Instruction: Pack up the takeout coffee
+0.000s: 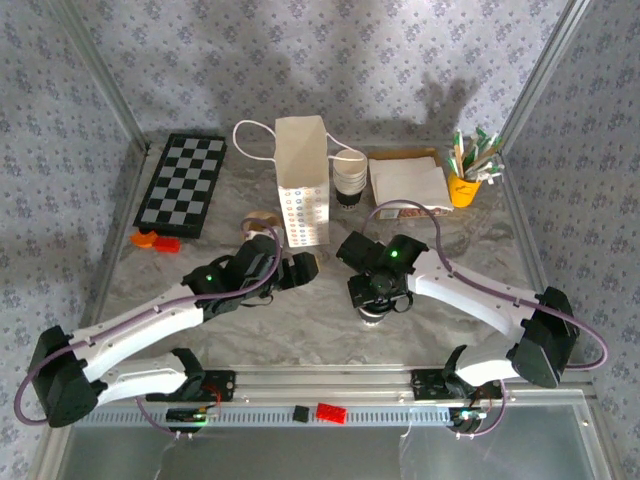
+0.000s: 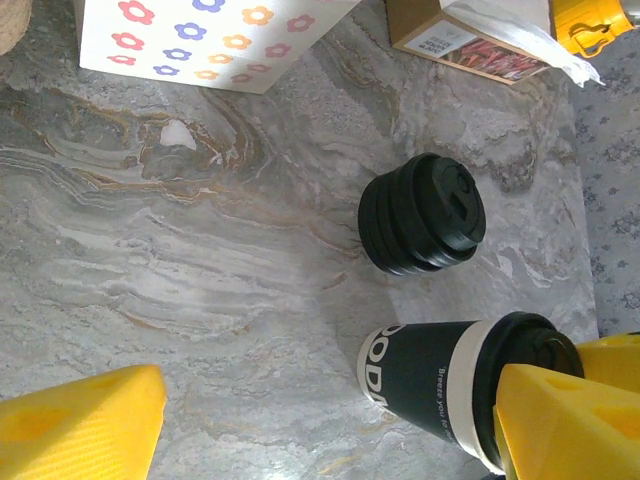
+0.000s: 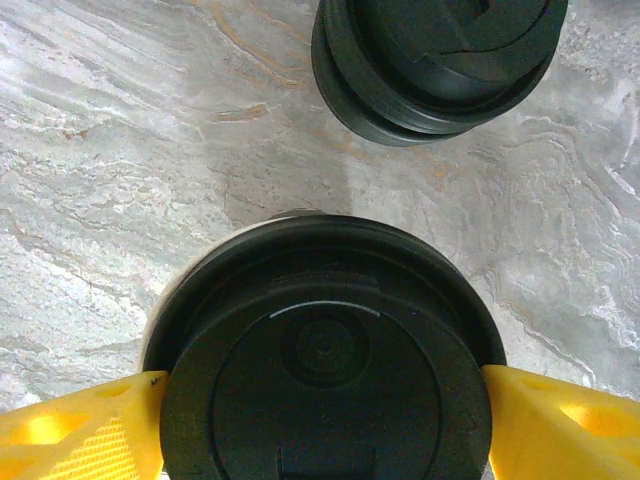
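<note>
The takeout coffee (image 1: 375, 316) (image 2: 440, 385) (image 3: 325, 370) is a dark paper cup with a white band and a black lid. It stands upright on the marble table. My right gripper (image 1: 378, 295) (image 3: 320, 385) hangs straight over it, open, its yellow fingers close against both sides of the lid rim. My left gripper (image 1: 305, 268) (image 2: 320, 420) is open just left of the cup with bare table between its fingers. Its right finger hides part of the lid. The white paper bag (image 1: 300, 170) (image 2: 200, 40) stands upright behind both grippers.
A stack of black lids (image 2: 420, 215) (image 3: 440, 60) sits just beyond the cup. Lidless cups (image 1: 350, 178), a napkin box (image 1: 408, 180) and a yellow utensil cup (image 1: 463, 188) line the back right. A chessboard (image 1: 182, 185) and orange pieces (image 1: 155, 240) lie at left.
</note>
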`<control>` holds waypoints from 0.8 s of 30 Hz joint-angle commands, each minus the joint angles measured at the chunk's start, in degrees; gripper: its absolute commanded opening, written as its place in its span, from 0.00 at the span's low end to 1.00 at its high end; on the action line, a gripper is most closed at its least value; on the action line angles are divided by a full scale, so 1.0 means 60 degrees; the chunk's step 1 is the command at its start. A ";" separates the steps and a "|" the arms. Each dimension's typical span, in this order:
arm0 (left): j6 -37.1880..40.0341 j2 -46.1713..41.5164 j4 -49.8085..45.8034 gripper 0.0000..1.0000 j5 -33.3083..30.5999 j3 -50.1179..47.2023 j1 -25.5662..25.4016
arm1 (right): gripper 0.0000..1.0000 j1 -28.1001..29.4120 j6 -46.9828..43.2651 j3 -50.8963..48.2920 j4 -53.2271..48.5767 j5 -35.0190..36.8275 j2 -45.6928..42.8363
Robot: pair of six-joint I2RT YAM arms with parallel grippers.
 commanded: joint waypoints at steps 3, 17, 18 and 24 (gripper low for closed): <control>0.0072 0.0107 0.0042 0.85 0.0009 0.0103 -0.0054 | 0.81 0.0067 0.0255 -0.0044 -0.0101 -0.0284 -0.0026; 0.0130 0.0197 0.0113 0.84 0.0069 0.0156 -0.0045 | 0.78 -0.0475 0.0251 -0.0040 -0.0051 -0.0641 -0.0621; 0.0130 0.0194 0.0110 0.84 0.0074 0.0163 -0.0045 | 0.78 -0.0483 0.0248 -0.0015 -0.0014 -0.0649 -0.0603; 0.0145 0.0210 0.0119 0.84 0.0074 0.0140 -0.0047 | 0.78 -0.0314 0.0176 0.0006 0.0282 -0.0616 -0.0399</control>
